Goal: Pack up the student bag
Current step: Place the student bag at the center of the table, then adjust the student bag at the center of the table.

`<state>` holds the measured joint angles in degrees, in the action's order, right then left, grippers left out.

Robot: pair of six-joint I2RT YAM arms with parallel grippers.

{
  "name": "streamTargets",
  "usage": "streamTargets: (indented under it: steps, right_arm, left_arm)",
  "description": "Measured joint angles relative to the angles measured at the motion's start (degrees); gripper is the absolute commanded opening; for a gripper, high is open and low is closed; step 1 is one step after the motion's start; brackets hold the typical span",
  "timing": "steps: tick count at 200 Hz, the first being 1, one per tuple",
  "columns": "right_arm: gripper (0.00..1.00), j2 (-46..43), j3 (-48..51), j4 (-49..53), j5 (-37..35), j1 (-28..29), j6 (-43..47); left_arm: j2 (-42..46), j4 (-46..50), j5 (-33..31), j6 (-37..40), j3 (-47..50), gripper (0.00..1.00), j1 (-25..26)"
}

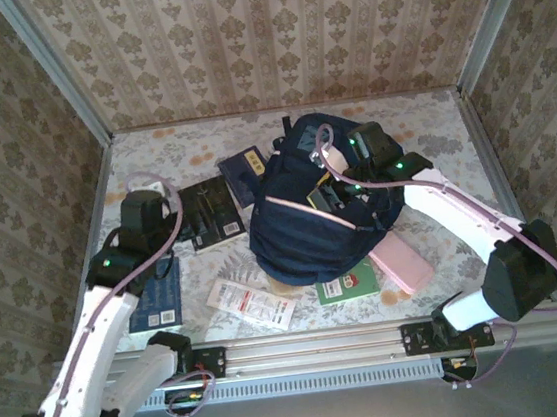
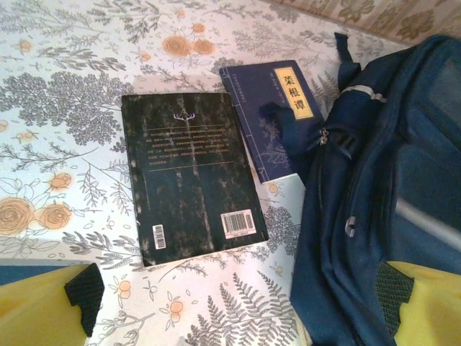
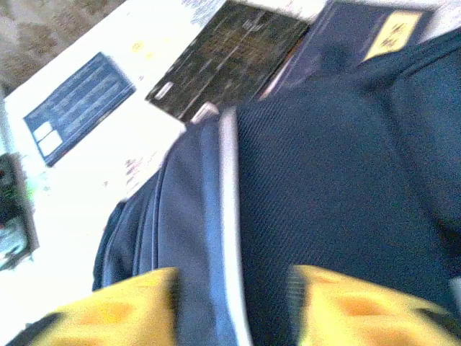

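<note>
Black book (image 2: 191, 176) beside blue book (image 2: 270, 115); pink case (image 1: 402, 263).

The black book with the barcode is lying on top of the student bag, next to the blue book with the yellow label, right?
Not quite. The black book lies flat on the floral table, off the student bag, and next to the blue book with the yellow label. The left wrist view shows it.

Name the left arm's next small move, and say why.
Probably lower the open left gripper toward the black book and close on its near edge. The book lies flat just ahead of the gripper, beside the student bag and not yet packed.
</note>
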<state>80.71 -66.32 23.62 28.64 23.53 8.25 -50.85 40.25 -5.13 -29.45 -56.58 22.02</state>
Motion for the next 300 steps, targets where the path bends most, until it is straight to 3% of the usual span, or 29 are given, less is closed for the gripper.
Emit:
streamTargets:
  steps: [20, 38, 51, 78, 90, 100, 111, 131, 181, 218, 263, 286, 300]
  right_arm:
    - [0.64, -2.97, 0.17, -3.91, -7.06, 0.04, -4.2]
    - [0.55, -6.16, 0.17, -4.09, -14.49, 0.04, -10.54]
    - [0.67, -8.41, 0.42, -3.76, -20.11, 0.04, -15.69]
    - [0.71, -10.58, 3.08, 2.16, -30.03, -3.26, -29.99]
    - [0.74, -10.58, 6.1, 3.76, -29.05, -8.26, -35.65]
    - [0.84, -10.58, 10.23, 4.24, -27.67, -13.75, -40.15]
    - [0.87, -10.51, 14.62, 5.01, -26.77, -18.64, -43.95]
    - [0.98, -9.57, 19.87, 5.25, -21.86, -23.06, -47.65]
    - [0.95, -0.94, 22.14, -7.61, -5.88, -25.07, -53.02]
    - [0.91, 6.71, 18.8, -14.38, 0.83, -24.85, -57.46]
    - [0.9, 14.88, 6.27, -15.67, 3.08, -22.47, -57.64]
    - [0.99, 16.94, -0.24, -12.02, 1.53, -21.31, -55.21]
    - [1.0, 18.08, -4.46, -7.93, -1.09, -20.55, -53.11]
  left_arm:
    - [-4.85, -1.38, 0.98, -1.44, -0.85, 1.0, 0.0]
    - [-8.85, -2.75, 2.84, -2.84, -1.79, 1.0, 0.0]
    - [-11.69, -4.09, 4.83, -3.96, -1.97, 1.0, 0.0]
    - [-18.01, -6.47, 10.12, -5.99, -2.1, 1.0, 0.44]
    - [-21.42, -7.3, 12.11, -6.38, -2.69, 1.0, 1.64]
    - [-24.26, -7.72, 13.49, -6.43, -3.74, 1.0, 3.1]
    - [-27.32, -8.09, 15.02, -6.45, -5.49, 1.0, 4.96]
    - [-31.87, -9.33, 17.53, -6.45, -8.41, 1.0, 7.87]
    - [-39.19, -12.13, 21.86, -6.91, -9.75, 1.0, 10.88]
    - [-41.57, -13.75, 24.24, -8.0, -9.68, 0.98, 12.07]
    - [-41.57, -14.64, 24.68, -8.72, -8.63, 0.97, 12.2]
    - [-41.55, -14.64, 25.03, -8.74, -8.28, 0.98, 12.83]
    - [-41.53, -15.06, 25.92, -8.74, -8.15, 0.99, 13.46]
